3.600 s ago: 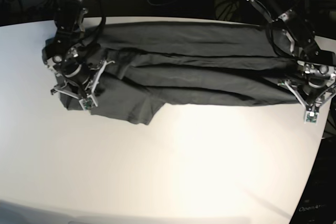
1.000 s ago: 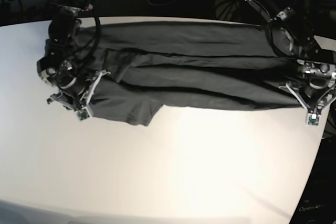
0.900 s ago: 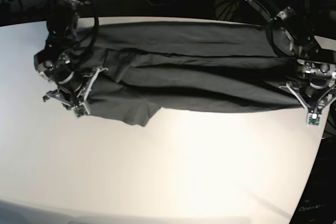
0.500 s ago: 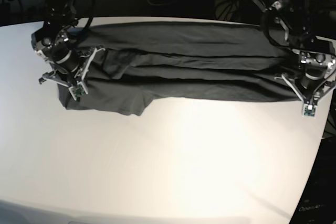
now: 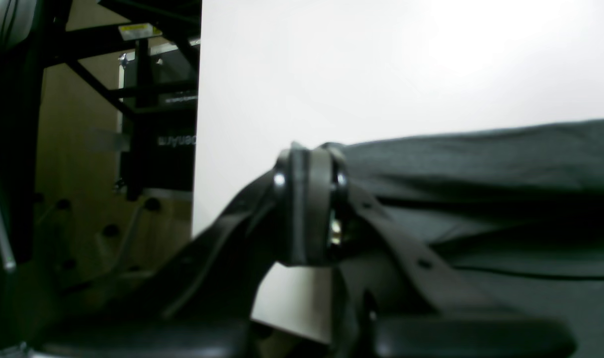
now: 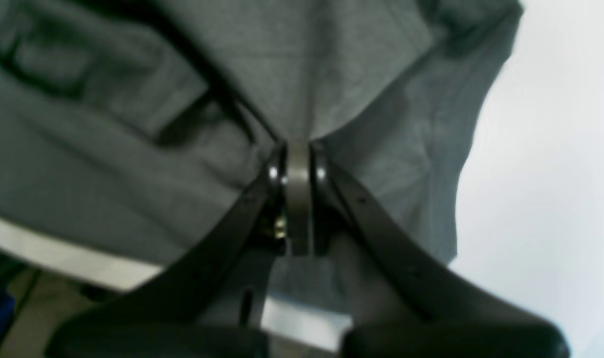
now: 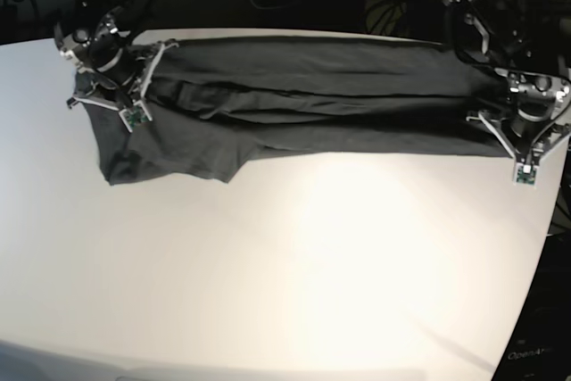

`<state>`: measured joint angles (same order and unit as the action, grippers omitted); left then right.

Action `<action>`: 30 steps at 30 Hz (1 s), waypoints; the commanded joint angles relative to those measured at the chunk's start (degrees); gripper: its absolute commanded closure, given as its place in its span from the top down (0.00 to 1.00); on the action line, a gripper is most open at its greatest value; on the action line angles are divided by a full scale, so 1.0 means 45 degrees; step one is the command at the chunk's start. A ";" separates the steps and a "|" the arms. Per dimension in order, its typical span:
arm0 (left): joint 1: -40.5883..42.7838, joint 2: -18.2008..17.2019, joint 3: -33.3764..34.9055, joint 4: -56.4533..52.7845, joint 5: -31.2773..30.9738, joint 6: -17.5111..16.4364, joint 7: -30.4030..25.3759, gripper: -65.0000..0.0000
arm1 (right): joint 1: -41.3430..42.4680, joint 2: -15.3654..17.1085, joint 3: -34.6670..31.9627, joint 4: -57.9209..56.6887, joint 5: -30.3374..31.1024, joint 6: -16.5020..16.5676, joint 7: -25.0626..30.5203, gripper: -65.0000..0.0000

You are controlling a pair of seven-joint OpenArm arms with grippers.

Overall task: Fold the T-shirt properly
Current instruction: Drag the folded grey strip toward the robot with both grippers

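T-shirt on show, one garment only, stretched as a long dark band across the far part of the white table, with one pincer at each end: two in all.

Starting at the base view's left, the right gripper sits over the shirt's bunched end. Its wrist view shows the jaws pressed together on a fold of grey cloth, fabric fanning out ahead of and to both sides of the tips, with a loose flap hanging toward the near edge just below it.

Moving across, the cloth lies in several lengthwise creases between the two pincers, though the far strip of it lies flat. It looks soft, light and limp, likely to sag and slide wherever it isn't held, so I'd say corners and hems, pinched through doubled layers, are the sensible places to take hold.

Over at the right, the left gripper is at the shirt's other end, near the table's edge. Jaws together here too; the shirt runs off to one side of the tips, but whether any cloth is caught between them I cannot tell.
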<state>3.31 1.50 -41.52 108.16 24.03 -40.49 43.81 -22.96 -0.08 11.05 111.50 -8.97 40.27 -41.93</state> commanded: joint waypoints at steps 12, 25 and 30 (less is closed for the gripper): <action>0.0837 -0.0714 -0.0747 0.0297 -0.1482 0.0109 -0.0212 0.04 | -0.0983 0.0808 0.0153 0.0472 0.0050 -0.0060 0.1045 0.01; 0.1286 -0.0968 -0.0767 0.0160 -0.1912 0.0109 -0.0212 0.04 | -0.2018 0.0847 0.0133 0.0472 -0.0321 -0.0060 0.2530 0.01; 0.1286 -0.0850 -0.0728 0.0140 -0.1892 0.0109 -0.0701 0.04 | -0.2136 0.0750 0.0153 0.0472 -0.1513 -0.0060 0.3467 0.01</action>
<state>9.50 -1.80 -44.77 108.01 15.59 -40.51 41.78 -32.42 2.98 11.44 112.51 -16.03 40.29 -27.07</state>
